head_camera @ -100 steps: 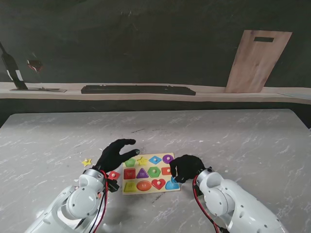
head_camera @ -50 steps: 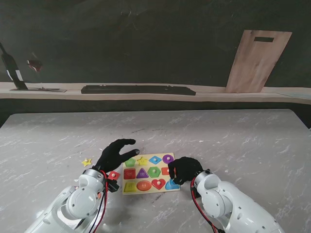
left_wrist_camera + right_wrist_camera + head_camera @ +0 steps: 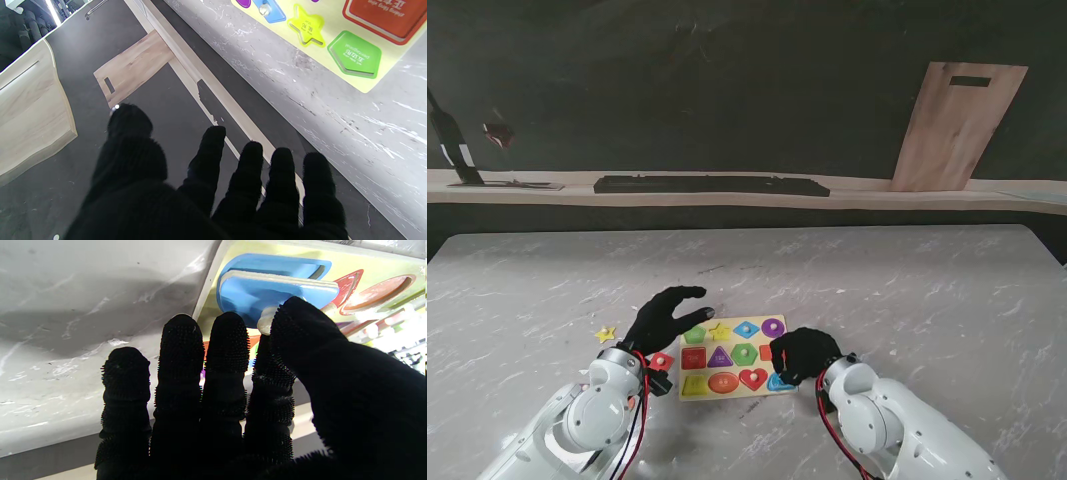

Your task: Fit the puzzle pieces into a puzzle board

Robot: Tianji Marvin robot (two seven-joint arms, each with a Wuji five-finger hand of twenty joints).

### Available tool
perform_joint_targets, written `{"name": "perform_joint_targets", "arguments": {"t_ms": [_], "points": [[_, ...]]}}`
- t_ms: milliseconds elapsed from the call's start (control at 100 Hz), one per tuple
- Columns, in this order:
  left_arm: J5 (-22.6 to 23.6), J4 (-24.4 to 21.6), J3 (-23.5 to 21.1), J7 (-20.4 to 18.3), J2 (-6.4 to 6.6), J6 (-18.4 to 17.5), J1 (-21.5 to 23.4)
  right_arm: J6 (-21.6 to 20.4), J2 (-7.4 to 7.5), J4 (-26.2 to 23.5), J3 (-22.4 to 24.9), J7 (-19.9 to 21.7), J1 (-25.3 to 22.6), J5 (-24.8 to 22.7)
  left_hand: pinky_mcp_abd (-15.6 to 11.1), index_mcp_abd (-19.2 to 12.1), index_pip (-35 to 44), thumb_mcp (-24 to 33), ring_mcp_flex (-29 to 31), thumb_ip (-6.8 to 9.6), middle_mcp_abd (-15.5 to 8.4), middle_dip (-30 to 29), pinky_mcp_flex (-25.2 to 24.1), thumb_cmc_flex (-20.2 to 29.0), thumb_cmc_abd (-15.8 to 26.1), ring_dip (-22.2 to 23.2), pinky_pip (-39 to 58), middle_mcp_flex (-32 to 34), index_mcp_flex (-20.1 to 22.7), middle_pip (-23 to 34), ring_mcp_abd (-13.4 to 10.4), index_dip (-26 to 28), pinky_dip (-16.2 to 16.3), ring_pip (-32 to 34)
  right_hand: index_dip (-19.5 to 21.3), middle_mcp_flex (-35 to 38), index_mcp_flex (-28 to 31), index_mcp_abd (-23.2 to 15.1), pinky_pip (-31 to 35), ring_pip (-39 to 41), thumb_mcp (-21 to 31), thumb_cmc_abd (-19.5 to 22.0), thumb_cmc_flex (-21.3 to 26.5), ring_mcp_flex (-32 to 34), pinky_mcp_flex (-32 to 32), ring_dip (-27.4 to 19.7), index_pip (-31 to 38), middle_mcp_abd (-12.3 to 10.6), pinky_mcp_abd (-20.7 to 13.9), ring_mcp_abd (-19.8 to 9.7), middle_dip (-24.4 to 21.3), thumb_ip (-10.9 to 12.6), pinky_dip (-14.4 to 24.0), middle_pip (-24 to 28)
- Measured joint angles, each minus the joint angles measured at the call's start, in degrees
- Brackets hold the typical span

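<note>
The yellow puzzle board [image 3: 739, 393] lies on the marble table between my hands, with several coloured pieces seated in it. My right hand [image 3: 802, 353] is at the board's near right corner. Its thumb and index finger pinch the white knob [image 3: 265, 321] of a blue piece [image 3: 273, 290], which sits tilted over its blue recess. My left hand [image 3: 664, 315] hovers open, fingers spread, over the board's left edge. The left wrist view shows a yellow star [image 3: 307, 28] and a green pentagon [image 3: 355, 55] in the board. A loose yellow star [image 3: 606, 334] and a red piece [image 3: 661, 360] lie left of the board.
A wooden cutting board [image 3: 957, 125] leans against the dark wall at the far right. A long black bar [image 3: 712, 185] lies on the ledge behind the table. A dark bottle [image 3: 452, 140] is at the far left.
My right hand has shifted slightly left and nearer to me, keeping its pinch on the blue piece at the board's corner. The left hand has stayed put.
</note>
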Motion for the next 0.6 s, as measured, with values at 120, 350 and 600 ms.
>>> {"name": "perform_joint_targets", "arguments": {"t_ms": [120,350,600], "points": [[0.0,0.0,0.0,0.0,0.00,0.0,0.0,1.5,-0.08,-0.8,0.0,0.4,-0.3,0.9,0.0,0.0,0.0,0.0,0.0,0.00,0.0,0.0,0.0,0.0,0.0,0.0,0.0,0.0,0.0,0.0,0.0,0.0,0.0,0.0,0.0,0.0,0.6,1.0,0.1,0.0,0.0,-0.1,0.0,0.0,0.0,0.0,0.0,0.5,0.7,0.2,0.0,0.0,0.0,0.0],[0.0,0.0,-0.1,0.0,0.00,0.0,0.1,2.9,-0.21,-1.1,-0.9,0.4,-0.3,0.8,0.0,0.0,0.0,0.0,0.0,0.00,0.0,0.0,0.0,0.0,0.0,0.0,-0.1,0.0,0.0,0.0,0.0,0.0,0.0,0.0,-0.1,0.7,1.2,1.3,0.5,0.0,0.0,-0.1,0.0,0.0,0.0,0.0,0.0,0.7,0.7,0.8,0.2,0.0,0.0,0.1],[0.0,0.0,-0.2,0.1,0.00,-0.1,0.1,4.2,-0.26,-0.9,-1.7,0.4,0.2,0.0,0.0,0.0,0.0,0.0,0.0,0.00,0.0,0.0,0.0,0.0,0.0,0.0,-0.1,0.0,0.0,0.0,0.0,0.0,0.0,0.0,-0.2,1.2,1.2,1.8,0.6,0.1,0.0,-0.1,0.0,0.1,0.1,0.0,0.0,1.0,0.8,1.0,0.1,0.0,0.0,0.1]]}}
